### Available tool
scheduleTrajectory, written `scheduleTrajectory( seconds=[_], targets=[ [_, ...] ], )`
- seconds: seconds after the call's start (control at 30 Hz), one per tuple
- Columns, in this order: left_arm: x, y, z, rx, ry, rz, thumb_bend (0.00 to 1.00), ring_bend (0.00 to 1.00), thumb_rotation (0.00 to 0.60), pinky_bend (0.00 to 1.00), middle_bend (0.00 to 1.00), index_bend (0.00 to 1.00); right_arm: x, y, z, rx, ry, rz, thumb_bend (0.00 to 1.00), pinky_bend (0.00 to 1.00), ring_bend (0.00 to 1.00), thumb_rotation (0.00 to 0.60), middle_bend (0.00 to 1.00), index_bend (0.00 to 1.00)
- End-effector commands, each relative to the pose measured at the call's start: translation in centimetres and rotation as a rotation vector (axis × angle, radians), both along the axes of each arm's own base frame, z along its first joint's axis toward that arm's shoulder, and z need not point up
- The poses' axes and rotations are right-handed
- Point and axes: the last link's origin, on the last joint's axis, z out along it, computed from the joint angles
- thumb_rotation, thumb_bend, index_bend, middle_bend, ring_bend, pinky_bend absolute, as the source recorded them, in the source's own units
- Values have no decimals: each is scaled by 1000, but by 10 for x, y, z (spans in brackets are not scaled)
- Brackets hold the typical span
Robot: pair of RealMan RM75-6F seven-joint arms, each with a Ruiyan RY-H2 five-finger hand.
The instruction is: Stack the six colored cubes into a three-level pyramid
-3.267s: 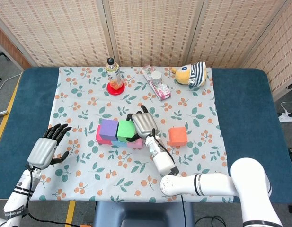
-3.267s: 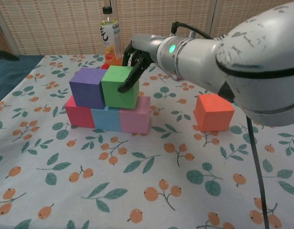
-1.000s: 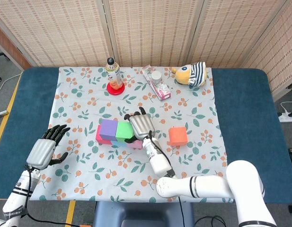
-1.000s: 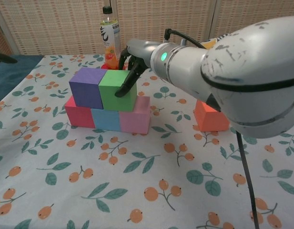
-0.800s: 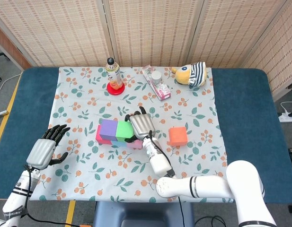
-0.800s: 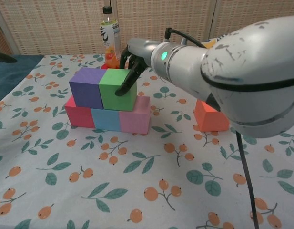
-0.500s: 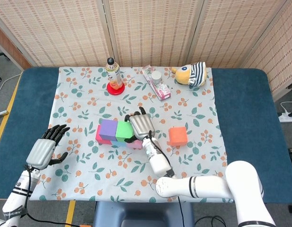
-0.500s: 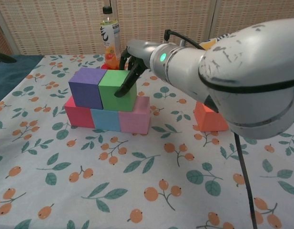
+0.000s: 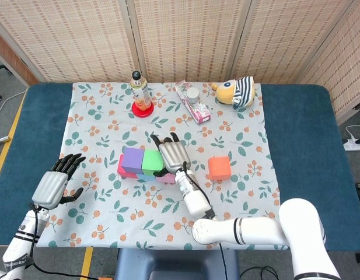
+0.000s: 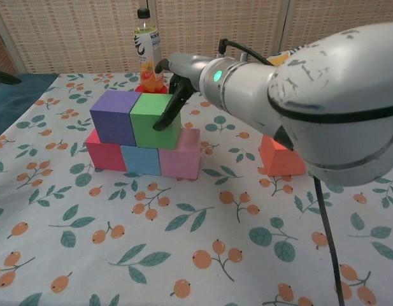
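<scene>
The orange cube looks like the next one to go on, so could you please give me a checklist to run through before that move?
1. Bottom row complete: red cube, blue cube and pink cube side by side: ok.
2. Second row seated: purple cube and green cube on top, touching: ok.
3. Right hand clear of the stack: not ok, a finger lies against the green cube.
4. Orange cube free to grasp: ok, it sits alone on the cloth.
5. Left hand out of the way: ok, open, left of the stack.
6. Bottle behind the stack clear of the path: cannot tell.
</scene>
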Motion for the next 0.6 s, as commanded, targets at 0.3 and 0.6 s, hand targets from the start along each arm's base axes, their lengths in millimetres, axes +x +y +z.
scheduleTrajectory(
  seconds=[0.3,0.6],
  targets=[
    [0,0,0,0,2,2,341,0,600,113,33,80,-1,1,0,6,0,-1,15,26,122,511,286,0],
    [-1,3,2,0,18,10,338,0,600,112,33,79,-5,6,29,-10,-32,16,15,0,34,512,172,0]
  ],
)
